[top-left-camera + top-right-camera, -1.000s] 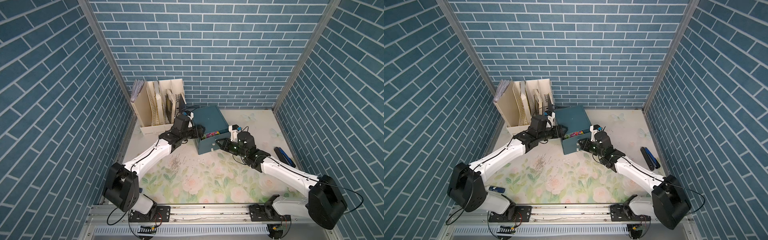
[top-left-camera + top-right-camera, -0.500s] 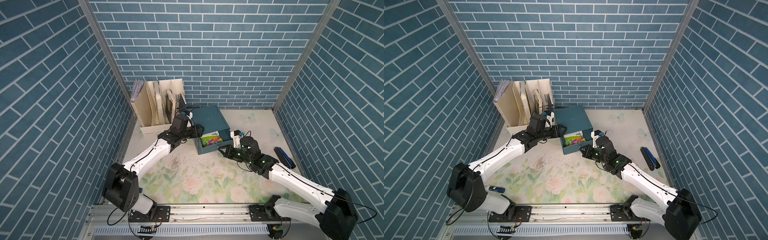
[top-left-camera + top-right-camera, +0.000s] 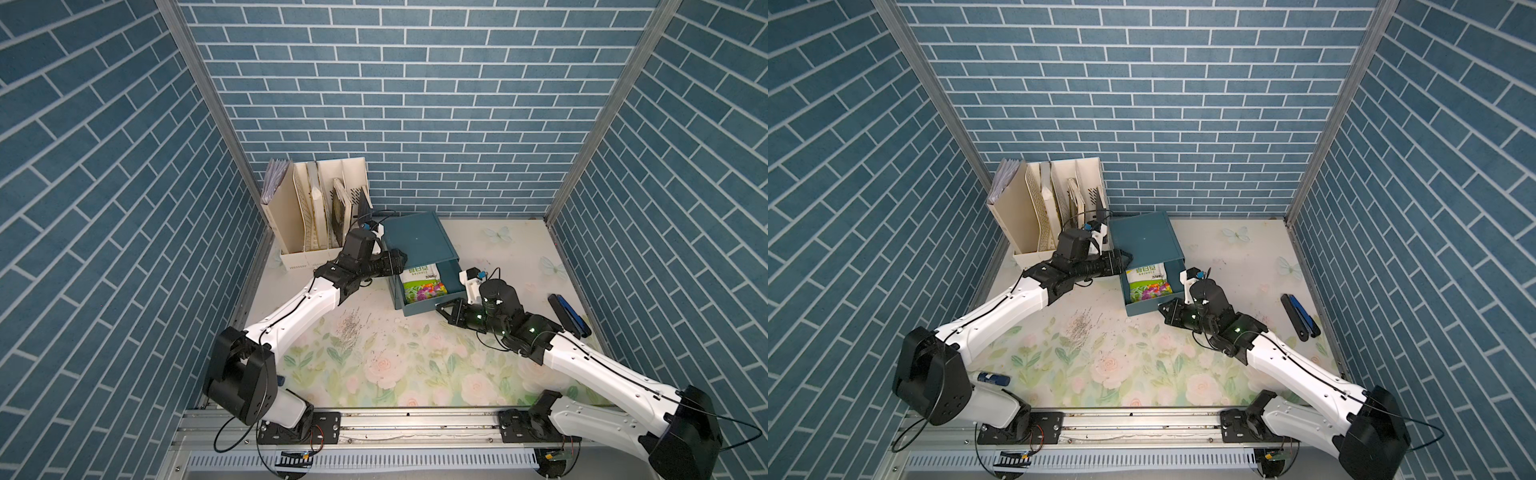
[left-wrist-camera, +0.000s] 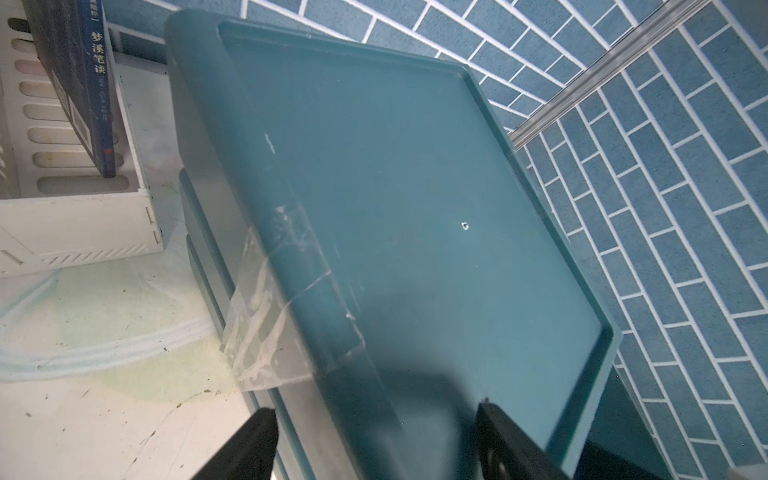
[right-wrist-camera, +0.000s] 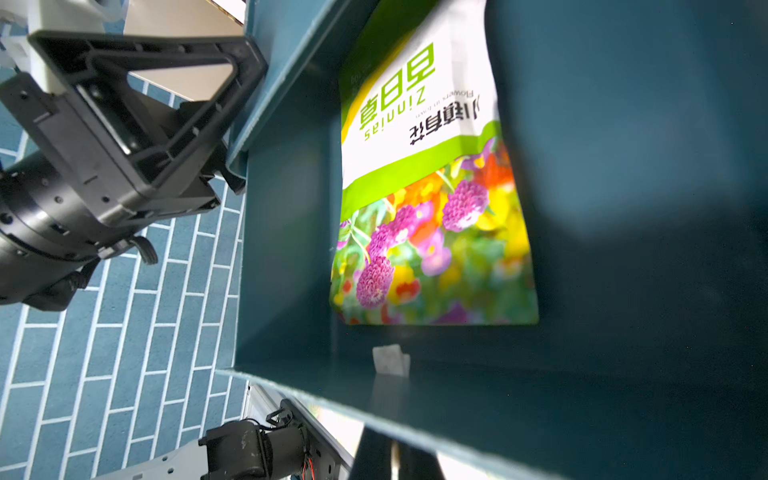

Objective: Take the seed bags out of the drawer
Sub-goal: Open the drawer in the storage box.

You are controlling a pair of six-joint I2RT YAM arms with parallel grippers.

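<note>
The teal cabinet [image 3: 417, 237] [image 3: 1144, 239] [image 4: 415, 208] stands at the back of the floral mat. Its drawer [image 3: 419, 311] [image 3: 1142, 311] [image 5: 286, 249] is pulled out toward the front. One seed bag [image 3: 424, 284] [image 3: 1148, 284] [image 5: 428, 199], green-white with mixed blooms, lies flat inside. My right gripper [image 3: 440, 308] [image 3: 1163, 309] [image 5: 395, 457] is at the drawer's front, pinched shut on its pull tab. My left gripper [image 3: 397, 264] [image 3: 1125, 262] [image 4: 380, 440] is against the cabinet's left side, its fingers apart with the cabinet's upper edge between them.
A cream file rack [image 3: 316, 216] with books stands left of the cabinet, close behind my left wrist. A dark blue-black object [image 3: 567, 309] lies by the right wall. Dark specks [image 3: 351, 328] are scattered on the mat. A small blue-capped thing [image 3: 992, 378] lies near the left arm's base.
My right gripper has drawn back toward the front with the drawer, which has slid further out and uncovered the green-white bag. The left arm has stayed in place.
</note>
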